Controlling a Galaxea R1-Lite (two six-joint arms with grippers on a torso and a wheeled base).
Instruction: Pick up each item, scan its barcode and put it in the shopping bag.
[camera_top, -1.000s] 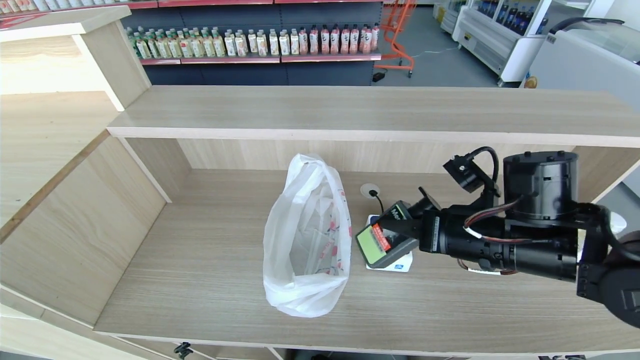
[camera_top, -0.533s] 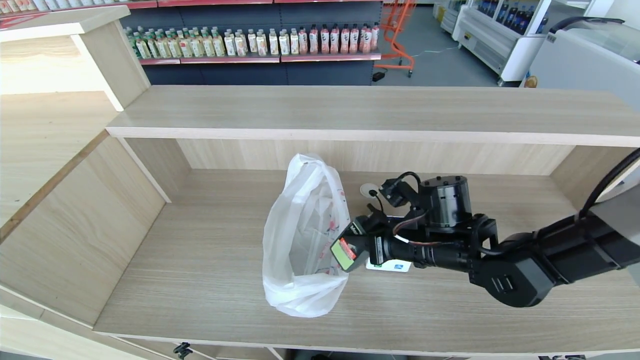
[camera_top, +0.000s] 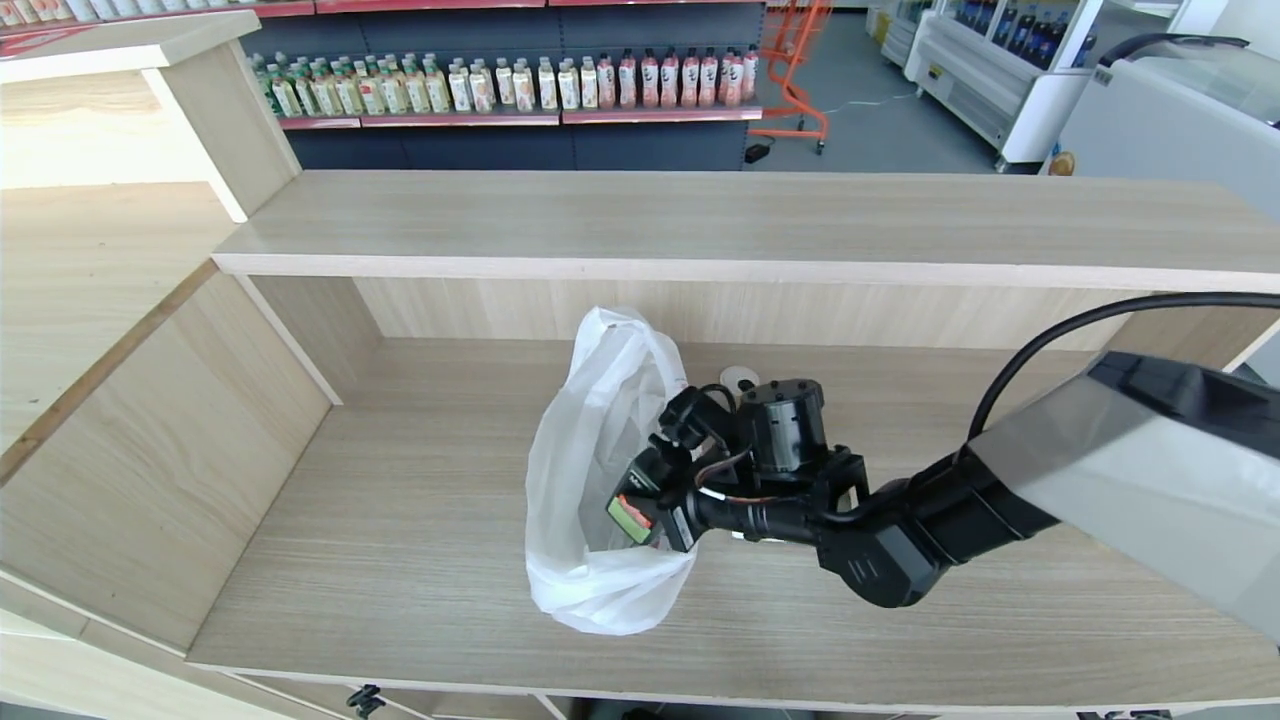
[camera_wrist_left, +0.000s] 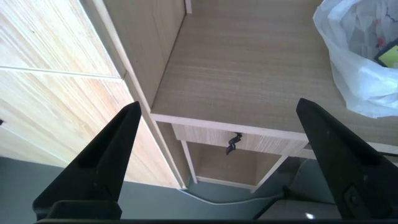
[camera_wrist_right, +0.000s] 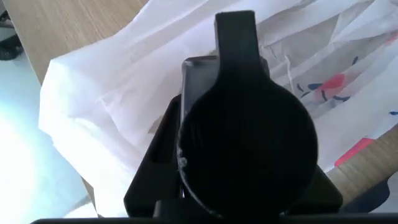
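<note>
Nearest, the left pincer (camera_wrist_left: 217, 106) hangs wide open and empty off the front edge of the table (camera_top: 400, 560). At the head view's centre the right pincer (camera_top: 640, 505) is clamped on a grey box (camera_top: 628, 520) at the mouth of the limp shopping bag (camera_top: 585, 450). Snagging the thin right-hand rim could, I judge, collapse the opening or drag the bag, dropping the box outside.
</note>
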